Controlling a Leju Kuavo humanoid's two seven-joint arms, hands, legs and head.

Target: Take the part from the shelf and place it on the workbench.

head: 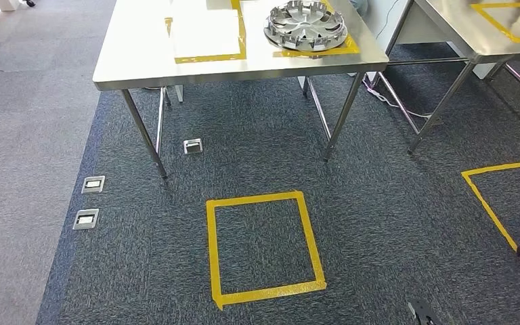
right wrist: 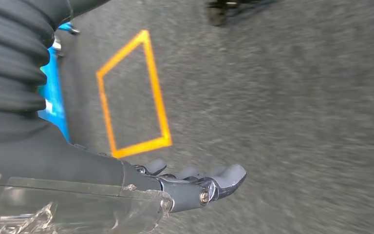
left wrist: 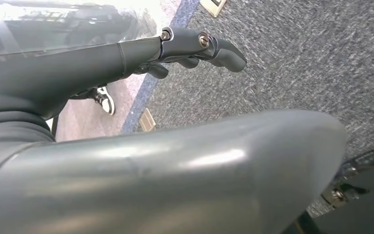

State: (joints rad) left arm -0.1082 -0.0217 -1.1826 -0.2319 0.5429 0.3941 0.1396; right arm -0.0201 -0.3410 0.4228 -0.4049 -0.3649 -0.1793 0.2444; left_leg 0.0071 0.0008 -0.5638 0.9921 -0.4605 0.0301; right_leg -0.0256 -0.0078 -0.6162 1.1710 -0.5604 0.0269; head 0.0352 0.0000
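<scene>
head view cuts off part point(head: 306, 27) on workbench point(head: 142, 61).

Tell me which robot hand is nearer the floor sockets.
Left. The left robot hand hangs above the carpet edge beside a floor socket; the right robot hand hangs by a yellow tape square.

Both hands have dark grey fingers point(left wrist: 224, 51) with silver screws and ribbed grey covers.
</scene>
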